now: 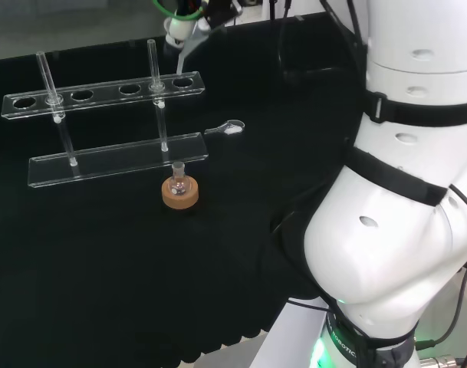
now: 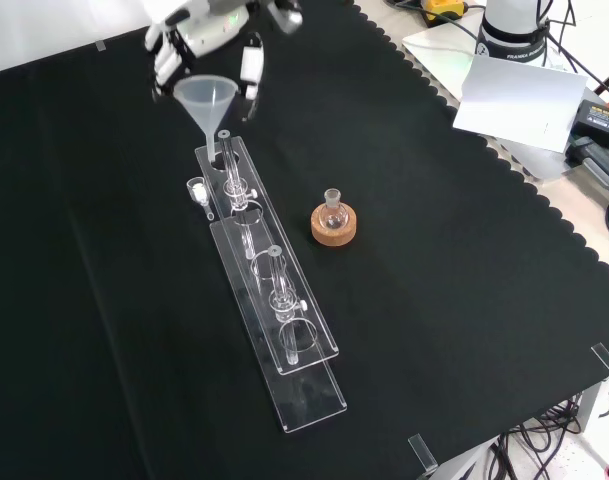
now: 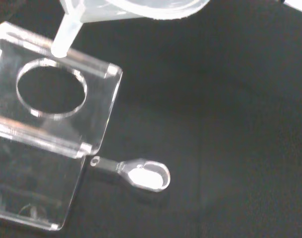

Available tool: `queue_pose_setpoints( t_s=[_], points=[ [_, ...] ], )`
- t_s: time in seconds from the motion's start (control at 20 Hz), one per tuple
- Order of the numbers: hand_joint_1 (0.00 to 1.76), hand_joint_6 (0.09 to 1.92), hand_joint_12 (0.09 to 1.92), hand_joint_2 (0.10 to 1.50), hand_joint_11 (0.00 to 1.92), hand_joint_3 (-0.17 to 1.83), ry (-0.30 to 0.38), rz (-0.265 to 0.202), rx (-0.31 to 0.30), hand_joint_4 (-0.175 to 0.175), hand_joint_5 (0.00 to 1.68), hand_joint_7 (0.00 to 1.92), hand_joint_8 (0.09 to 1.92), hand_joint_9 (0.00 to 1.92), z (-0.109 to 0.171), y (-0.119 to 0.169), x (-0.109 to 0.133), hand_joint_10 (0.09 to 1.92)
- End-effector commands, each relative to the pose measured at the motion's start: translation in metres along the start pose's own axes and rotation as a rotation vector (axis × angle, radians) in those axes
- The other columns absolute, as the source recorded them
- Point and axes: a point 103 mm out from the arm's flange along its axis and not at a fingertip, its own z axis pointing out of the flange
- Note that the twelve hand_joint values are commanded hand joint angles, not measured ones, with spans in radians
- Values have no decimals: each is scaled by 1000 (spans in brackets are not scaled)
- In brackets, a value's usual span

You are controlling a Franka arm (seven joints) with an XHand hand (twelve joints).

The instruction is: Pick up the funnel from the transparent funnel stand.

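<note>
The robot hand (image 2: 206, 30) has its fingers curled about the rim of the funnel (image 2: 206, 100), holding it by the wide cone so the spout slants down and can leave the hole without snagging. The funnel sits directly under the fingers, touching them, with its spout tip just above the end hole of the stand (image 2: 274, 300); the wrist view puts the tip over the edge of that hole, clear of the plate. I judge the lift nearly done, the funnel out of the rack but near it. Below the robot hand, beside the stand's end, a small clear scoop (image 3: 143, 174) lies on the tabletop (image 2: 464, 300). Farther out, on the stand's other side, a small flask rests upright in a cork ring (image 2: 334, 224), well apart from the funnel.
</note>
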Motion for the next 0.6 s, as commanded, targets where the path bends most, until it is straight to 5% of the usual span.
queue_pose_setpoints(
  t_s=[0.05,0.6],
  points=[
    [831,777,1161,790,666,425,-39,18,-4,-39,830,874,863,1140,-31,-37,-10,609],
    [824,784,1159,783,663,439,-109,38,50,-38,827,859,860,1130,-15,-97,0,599]
  ],
)
